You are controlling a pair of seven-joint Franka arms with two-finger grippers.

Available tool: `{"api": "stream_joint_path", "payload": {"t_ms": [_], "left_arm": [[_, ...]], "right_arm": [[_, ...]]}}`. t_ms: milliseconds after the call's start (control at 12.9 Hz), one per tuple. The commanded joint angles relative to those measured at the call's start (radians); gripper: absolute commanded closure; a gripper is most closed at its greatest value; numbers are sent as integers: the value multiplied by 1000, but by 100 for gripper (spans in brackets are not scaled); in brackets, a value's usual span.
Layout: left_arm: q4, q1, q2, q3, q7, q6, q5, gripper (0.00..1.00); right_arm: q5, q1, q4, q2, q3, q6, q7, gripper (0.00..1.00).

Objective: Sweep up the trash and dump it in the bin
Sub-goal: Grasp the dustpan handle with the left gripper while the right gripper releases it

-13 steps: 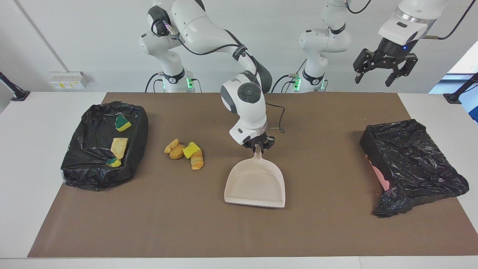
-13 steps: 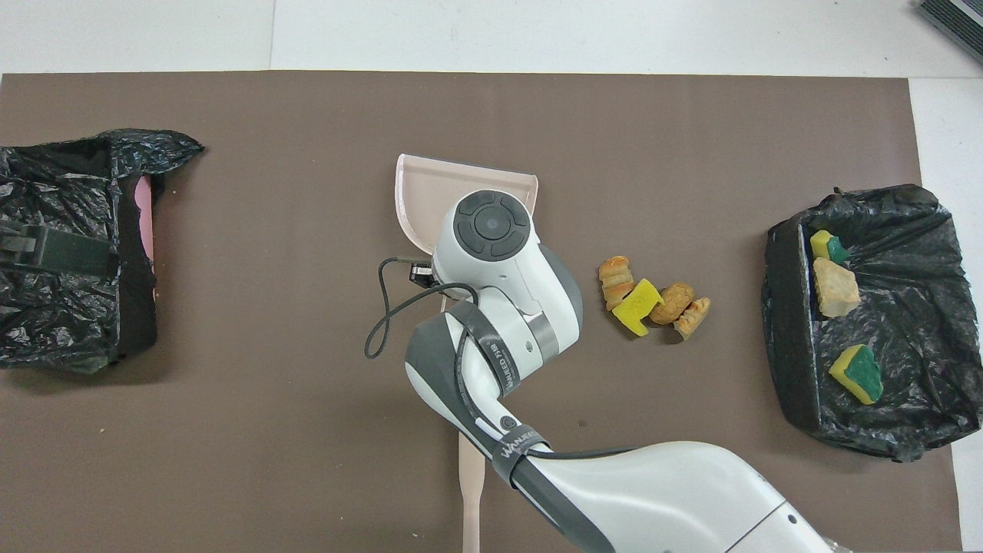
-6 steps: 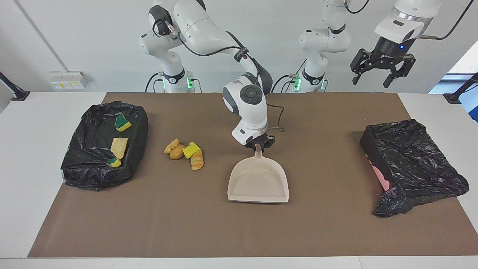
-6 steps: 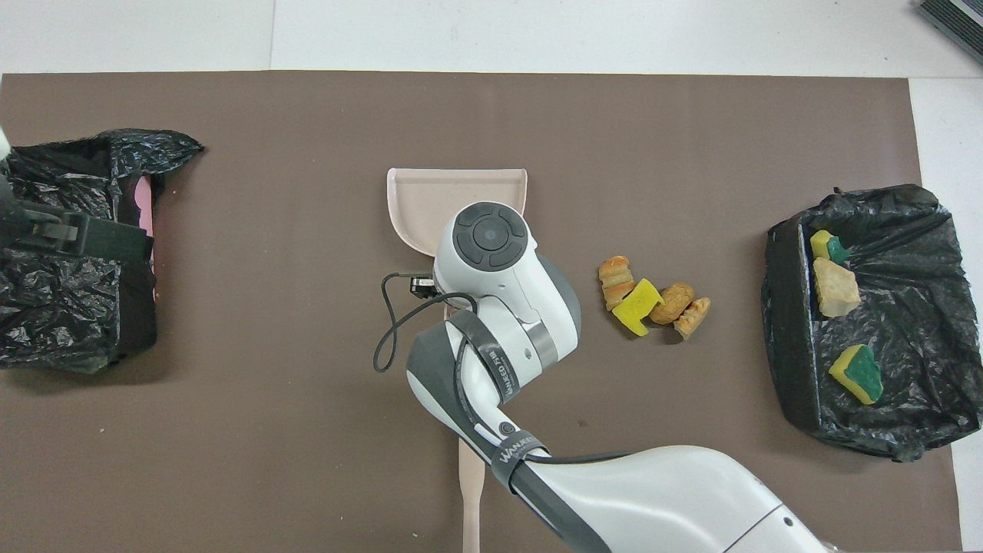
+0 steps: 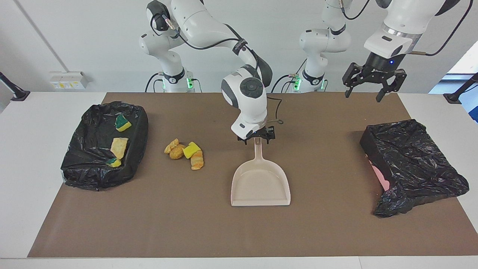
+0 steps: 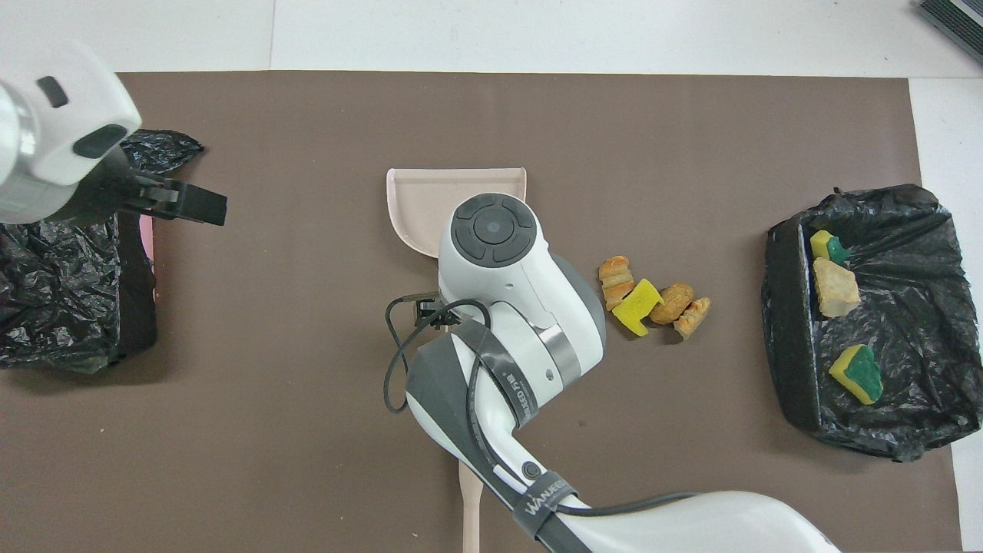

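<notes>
The trash is a heap of several small yellow and orange-tan chunks (image 5: 185,151) on the brown mat, also in the overhead view (image 6: 649,299). Three more chunks lie in the black-lined bin (image 5: 93,164) at the right arm's end, which the overhead view shows too (image 6: 787,338). The beige dustpan (image 5: 260,185) (image 6: 418,200) lies at mid-table beside the heap, toward the left arm's end. My right gripper (image 5: 257,139) is just over the tip of its handle, fingers spread. In the overhead view its own wrist hides it. My left gripper (image 5: 363,93) is open and empty in the air (image 6: 203,207).
A crumpled black bag (image 5: 410,160) over something pink lies at the left arm's end of the mat (image 6: 69,292). A beige stick (image 6: 470,507) pokes out from under my right arm near the robots' edge. The brown mat (image 5: 186,224) covers most of the table.
The dustpan has settled flat and square on the mat. My right gripper has opened and risen off its handle. My left gripper has come down and moved toward the middle.
</notes>
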Motion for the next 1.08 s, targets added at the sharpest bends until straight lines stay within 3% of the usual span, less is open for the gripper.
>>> {"api": "stream_joint_path", "payload": {"t_ms": [0,155,387,542,852,1007], "left_arm": [[-87,1,22,-40,-36,131,15,0],[-98,-1,83,-100,-146,192,21,0],[-104,-8,163,-167,-203,240,59,0],[-107,-43,232,-212,-338,310,137,0],[-140,-69,297,-290,-439,395,142,0],[-147,-89,317,-290,-457,409,142,0]], "right_arm": [[24,-2,-172,-175,2,-36,-41,0],[32,13,-304,-288,4,-63,-47,0],[105,88,-449,-387,7,-50,-19,0],[145,134,-545,-440,7,30,25,0],[151,272,-717,-442,8,275,145,0],[151,286,-760,-462,8,276,156,0]]}}
